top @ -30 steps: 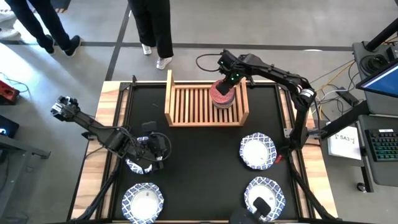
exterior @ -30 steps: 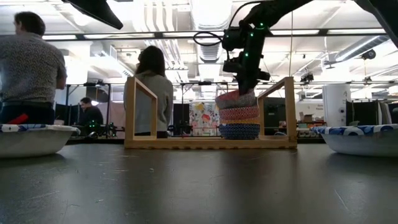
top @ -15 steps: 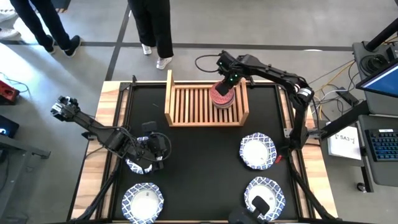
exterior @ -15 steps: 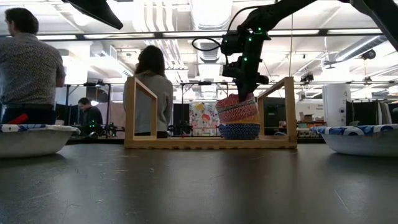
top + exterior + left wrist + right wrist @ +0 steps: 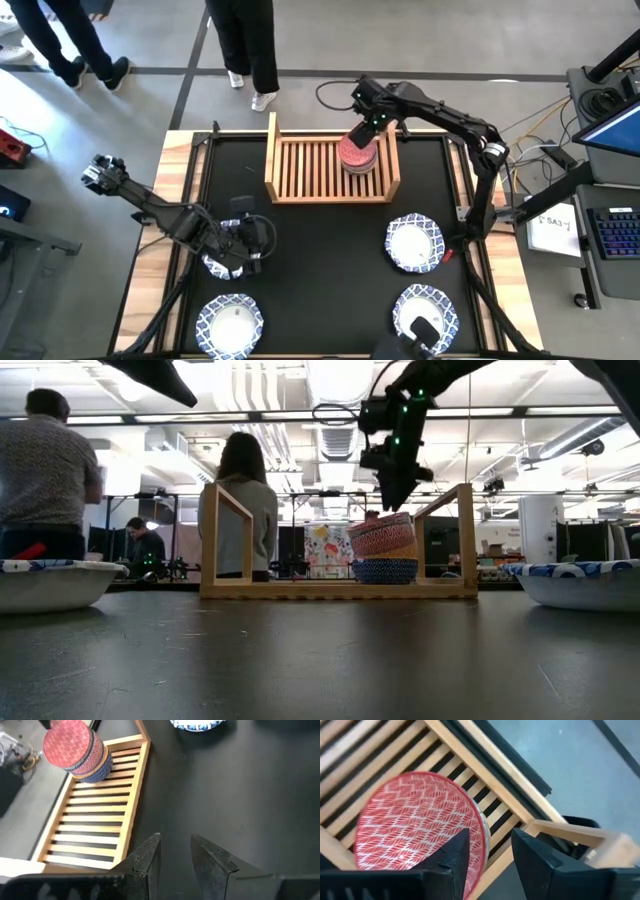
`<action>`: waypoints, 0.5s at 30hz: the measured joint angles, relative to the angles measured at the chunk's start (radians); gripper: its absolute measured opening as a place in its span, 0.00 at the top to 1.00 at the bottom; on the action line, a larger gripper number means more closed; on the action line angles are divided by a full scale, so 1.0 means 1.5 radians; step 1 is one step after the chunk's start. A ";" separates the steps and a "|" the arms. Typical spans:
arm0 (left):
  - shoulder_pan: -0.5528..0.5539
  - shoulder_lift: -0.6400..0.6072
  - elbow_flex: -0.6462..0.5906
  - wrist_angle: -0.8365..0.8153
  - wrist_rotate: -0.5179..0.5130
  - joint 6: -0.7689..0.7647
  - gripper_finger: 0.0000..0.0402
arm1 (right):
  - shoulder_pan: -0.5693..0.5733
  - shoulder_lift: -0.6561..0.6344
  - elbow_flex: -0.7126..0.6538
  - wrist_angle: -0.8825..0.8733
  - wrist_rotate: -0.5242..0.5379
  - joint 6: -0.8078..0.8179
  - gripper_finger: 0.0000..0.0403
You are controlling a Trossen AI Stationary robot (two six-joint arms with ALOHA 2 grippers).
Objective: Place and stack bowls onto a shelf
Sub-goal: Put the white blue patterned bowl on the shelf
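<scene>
A stack of small bowls (image 5: 357, 155) stands on the slatted base of the wooden shelf (image 5: 310, 170), at its far right. The red bowl (image 5: 415, 825) lies on top and sits tilted in the low view (image 5: 380, 526). My right gripper (image 5: 393, 502) hovers open just above the stack's far-right rim and is clear of it. My left gripper (image 5: 175, 842) is open over the black table at the left. It has nothing between its fingers. A white, blue-rimmed bowl (image 5: 218, 266) lies partly hidden under that arm.
Three more white, blue-rimmed bowls lie on the table: near left (image 5: 230, 325), right (image 5: 413, 245) and near right (image 5: 425, 312). The shelf's left half has bare slats (image 5: 90, 820). People stand beyond the table's far edge (image 5: 245, 45).
My right gripper has opened, let go of the red bowl and risen a little above the stack. The red bowl has dropped onto the stack and rests there tilted.
</scene>
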 joint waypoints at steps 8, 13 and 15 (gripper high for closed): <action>0.013 0.000 0.000 0.007 -0.001 -0.003 0.78 | 0.029 -0.002 0.060 -0.082 -0.074 0.050 0.67; 0.013 0.000 0.000 0.007 -0.001 -0.006 0.78 | 0.083 -0.002 0.055 -0.159 -0.139 0.094 0.67; 0.013 0.000 0.000 0.007 -0.001 -0.007 0.78 | 0.113 -0.002 0.053 -0.187 -0.140 0.107 0.67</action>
